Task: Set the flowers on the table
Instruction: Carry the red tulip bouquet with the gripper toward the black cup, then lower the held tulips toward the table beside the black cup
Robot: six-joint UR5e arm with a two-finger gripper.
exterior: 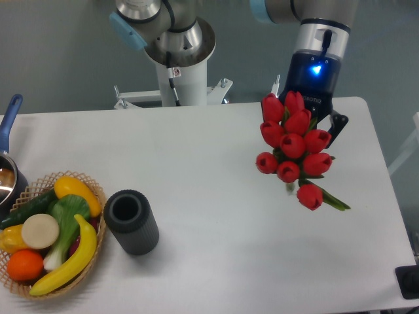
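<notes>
Camera: basket (91,196) holds fruit and vegetables; dark cylinder (131,222) stands beside.

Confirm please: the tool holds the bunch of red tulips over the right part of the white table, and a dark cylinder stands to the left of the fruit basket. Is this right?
Not fully. The camera view shows the dark cylinder standing to the right of the fruit basket, not the left. The rest holds: the tool holds the red tulips over the right part of the white table.
</notes>
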